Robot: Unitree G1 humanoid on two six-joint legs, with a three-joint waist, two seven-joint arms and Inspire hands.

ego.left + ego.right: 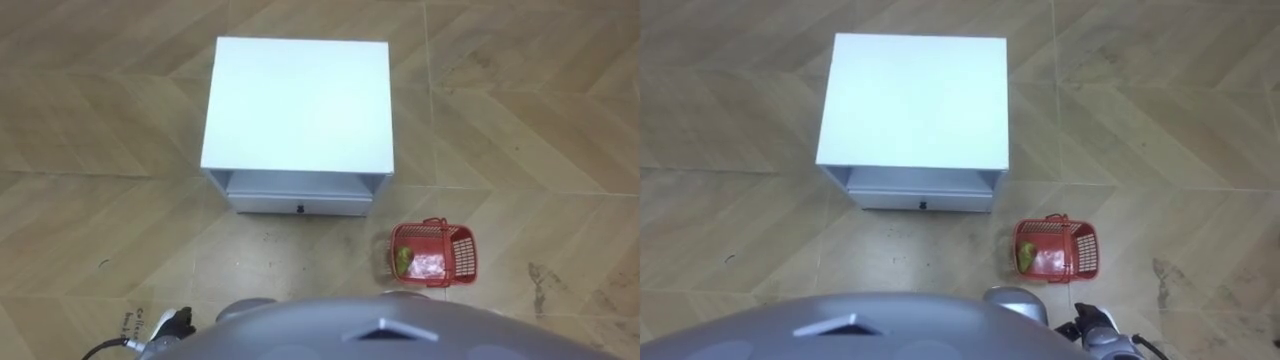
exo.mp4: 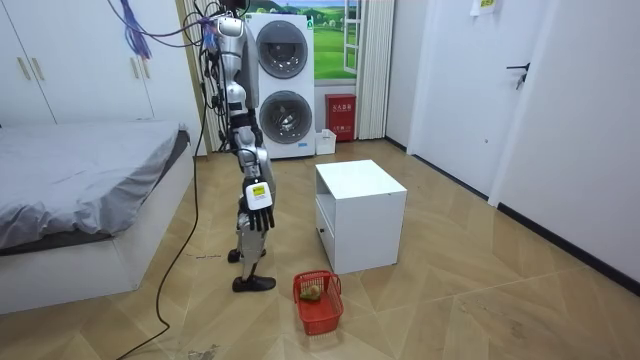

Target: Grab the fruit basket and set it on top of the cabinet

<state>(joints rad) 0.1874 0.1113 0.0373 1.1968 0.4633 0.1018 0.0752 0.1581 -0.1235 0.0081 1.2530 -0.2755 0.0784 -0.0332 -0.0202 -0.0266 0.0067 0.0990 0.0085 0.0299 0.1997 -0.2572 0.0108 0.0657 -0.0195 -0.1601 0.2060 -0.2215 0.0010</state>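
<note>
The red plastic fruit basket (image 1: 452, 250) stands on the wooden floor a little ahead of me and to my right, with a green fruit (image 1: 403, 259) and a pale packet inside. In the room view the basket (image 2: 318, 302) sits just in front of my feet. I stand upright, facing a white cabinet. My right hand (image 2: 260, 206) hangs at my side with straight fingers, well above the basket, and its back shows at the lower edge of the right eye view (image 1: 1096, 324). My left hand (image 1: 172, 322) peeks in at the bottom left, black fingers showing.
A white cabinet (image 1: 296, 105) with a low drawer (image 1: 300, 206) stands straight ahead, left of the basket. In the room view a bed (image 2: 80, 200) is behind me, stacked washing machines (image 2: 284, 85) at the back wall, and open floor lies to the room view's right.
</note>
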